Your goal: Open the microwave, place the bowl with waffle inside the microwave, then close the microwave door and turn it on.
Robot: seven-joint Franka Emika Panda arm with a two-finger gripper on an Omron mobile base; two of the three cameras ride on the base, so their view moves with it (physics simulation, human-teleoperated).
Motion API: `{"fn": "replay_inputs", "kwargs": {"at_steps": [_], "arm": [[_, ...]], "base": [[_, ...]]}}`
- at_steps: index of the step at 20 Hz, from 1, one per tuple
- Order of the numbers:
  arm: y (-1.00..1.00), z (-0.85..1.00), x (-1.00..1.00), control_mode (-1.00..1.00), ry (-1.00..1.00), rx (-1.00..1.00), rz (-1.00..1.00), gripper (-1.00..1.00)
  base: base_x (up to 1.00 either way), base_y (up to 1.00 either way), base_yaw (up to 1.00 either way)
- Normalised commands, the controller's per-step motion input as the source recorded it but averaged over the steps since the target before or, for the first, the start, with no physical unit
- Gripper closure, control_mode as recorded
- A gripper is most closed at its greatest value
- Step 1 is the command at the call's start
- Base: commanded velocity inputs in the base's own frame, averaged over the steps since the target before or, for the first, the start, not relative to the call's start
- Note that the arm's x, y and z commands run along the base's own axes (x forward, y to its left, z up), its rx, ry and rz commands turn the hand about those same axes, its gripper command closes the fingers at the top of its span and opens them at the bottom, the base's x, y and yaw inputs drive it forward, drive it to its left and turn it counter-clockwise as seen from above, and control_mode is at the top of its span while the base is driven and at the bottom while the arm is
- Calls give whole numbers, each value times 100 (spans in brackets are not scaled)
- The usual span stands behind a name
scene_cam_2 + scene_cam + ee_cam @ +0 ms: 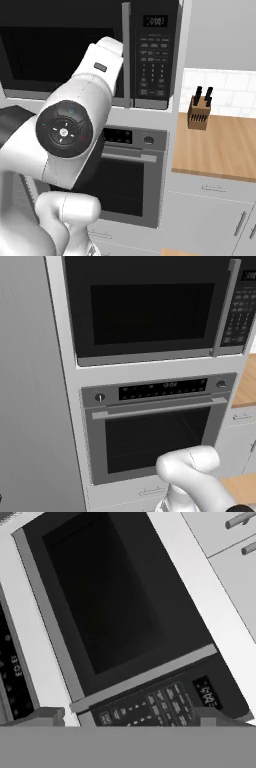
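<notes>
The microwave (150, 311) is built in above the oven, and its door (150, 313) stands flush and closed. A long grey handle (225, 306) runs down the door's right edge, beside the keypad strip (240, 306). In the right base view my arm reaches up in front of the microwave door (40, 50), just left of the handle (126, 50) and keypad (152, 55). The hand view is rolled: the dark glass (100, 597) is at centre, with the handle (145, 679) and keypad (165, 707) below it. My gripper (132, 717) is open, apart from the door, holding nothing. The bowl is out of view.
A grey-framed oven (155, 431) with a horizontal bar handle sits under the microwave. To the right lies a wooden counter (220, 150) carrying a knife block (199, 114), with grey cabinet fronts (210, 220) beneath. A tall grey panel (30, 406) stands at the left.
</notes>
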Motion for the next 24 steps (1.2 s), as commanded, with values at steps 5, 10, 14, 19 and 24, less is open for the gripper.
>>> {"fn": "replay_inputs", "kwargs": {"at_steps": [5,10,14,19,24], "arm": [[-26,-32,-79,-100,-23,5,1,-100],[-29,-26,-9,-100,-6,2,11,-100],[-11,-32,31,-100,0,0,17,100],[-10,-36,46,-100,0,0,3,100],[0,-30,53,-100,0,-10,-15,100]], "base": [[0,0,0],[0,0,0],[0,0,0],[0,0,0],[0,0,0]]}}
